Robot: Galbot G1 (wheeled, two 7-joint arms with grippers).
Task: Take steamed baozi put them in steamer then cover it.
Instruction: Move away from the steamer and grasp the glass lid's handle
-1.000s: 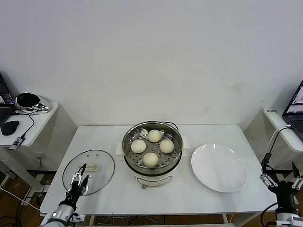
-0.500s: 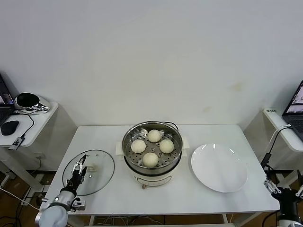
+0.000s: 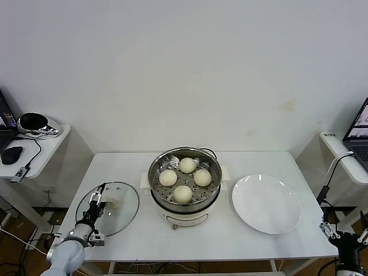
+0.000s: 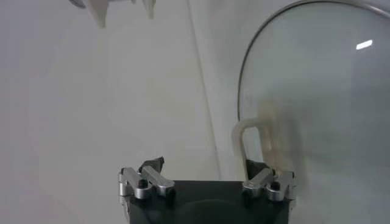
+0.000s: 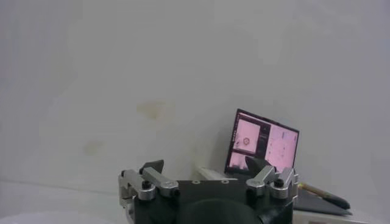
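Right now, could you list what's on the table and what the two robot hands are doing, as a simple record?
steamer: centre of the table, uncovered
steamed baozi: four, inside the steamer
cover: flat on the table, left of the steamer
plate: right of the steamer, bare
left gripper: open, over the cover beside its handle
right gripper: open, parked off the table's right corner

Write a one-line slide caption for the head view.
Four baozi sit in the steamer; left hand open over the glass lid.
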